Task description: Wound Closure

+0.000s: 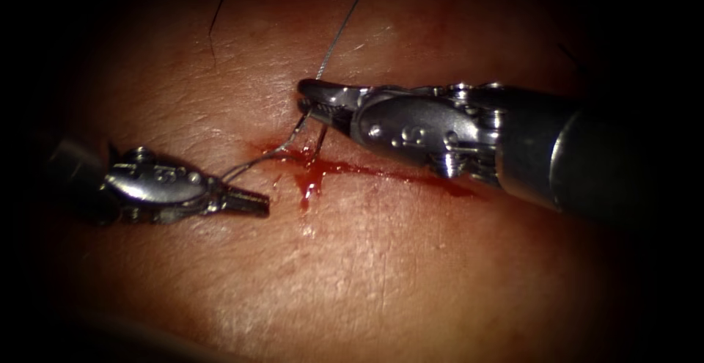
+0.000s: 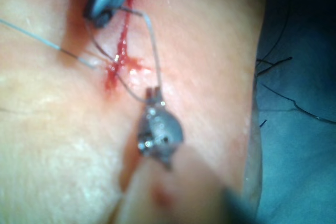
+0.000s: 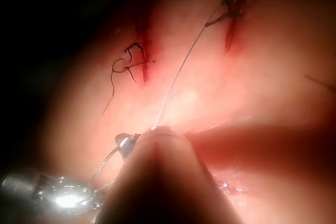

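The cut (image 1: 381, 172) runs across the tissue (image 1: 381, 275), with red fluid (image 1: 308, 180) pooled at its left end. My right tool (image 1: 312, 100) reaches in from the right and hovers just above that end, jaws shut on the thread (image 1: 293, 132). One pale strand climbs from there off the top edge (image 1: 348, 18). Another strand (image 1: 253, 161) curves down and left to my left tool (image 1: 249, 202), left of the cut, whose jaws are shut with the thread caught near their base. A short dark strand (image 1: 320, 143) drops into the cut. In the left wrist view two strands (image 2: 156, 61) meet at the left jaws (image 2: 152, 97).
The right wrist view shows a second cut (image 3: 139, 59) on the tissue, closed with dark knotted thread, and a third one (image 3: 231, 24) farther off. Loose dark thread ends (image 2: 291, 100) lie on the blue drape beside the tissue's edge. A dark hair (image 1: 215, 18) lies at the upper left.
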You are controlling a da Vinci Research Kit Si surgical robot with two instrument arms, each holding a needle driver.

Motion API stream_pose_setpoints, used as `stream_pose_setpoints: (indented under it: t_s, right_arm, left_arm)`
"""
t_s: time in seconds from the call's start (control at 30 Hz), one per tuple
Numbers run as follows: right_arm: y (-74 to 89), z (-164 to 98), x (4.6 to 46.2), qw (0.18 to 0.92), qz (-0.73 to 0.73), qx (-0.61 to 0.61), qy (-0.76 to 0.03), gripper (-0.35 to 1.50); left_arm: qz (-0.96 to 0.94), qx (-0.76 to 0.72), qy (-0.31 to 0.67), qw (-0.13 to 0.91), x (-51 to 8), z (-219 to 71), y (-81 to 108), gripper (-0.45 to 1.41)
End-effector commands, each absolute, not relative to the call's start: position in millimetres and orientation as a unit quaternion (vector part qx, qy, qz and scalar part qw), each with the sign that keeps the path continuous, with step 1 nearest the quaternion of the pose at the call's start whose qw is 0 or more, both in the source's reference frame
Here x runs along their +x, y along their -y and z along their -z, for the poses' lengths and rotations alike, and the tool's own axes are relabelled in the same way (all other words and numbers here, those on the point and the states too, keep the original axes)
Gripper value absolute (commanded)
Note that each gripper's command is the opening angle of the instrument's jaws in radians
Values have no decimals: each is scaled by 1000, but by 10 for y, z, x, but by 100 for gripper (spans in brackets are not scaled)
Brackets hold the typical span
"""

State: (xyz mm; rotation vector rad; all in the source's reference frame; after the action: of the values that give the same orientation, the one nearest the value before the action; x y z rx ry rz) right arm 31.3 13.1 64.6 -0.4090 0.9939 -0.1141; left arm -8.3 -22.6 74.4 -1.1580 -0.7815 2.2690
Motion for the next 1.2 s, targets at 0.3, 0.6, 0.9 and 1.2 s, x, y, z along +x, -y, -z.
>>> stream_pose_setpoints:
  t_s: [0.3,0.6,0.9,1.2]
  right_arm:
    - [-138,-656,317,857,60,-201,-470,-35]
    - [-129,-664,321,856,68,-205,-469,-35]
    - [-121,-669,332,856,60,-198,-474,-35]
    - [-110,-679,336,859,68,-191,-471,-35]
  left_arm:
    - [-827,-421,286,237,-82,-750,236,-5]
    - [-827,-421,286,237,-83,-750,235,-5]
    - [-827,-421,286,237,-83,-750,235,-6]
    - [-827,-421,287,236,-82,-749,234,-6]
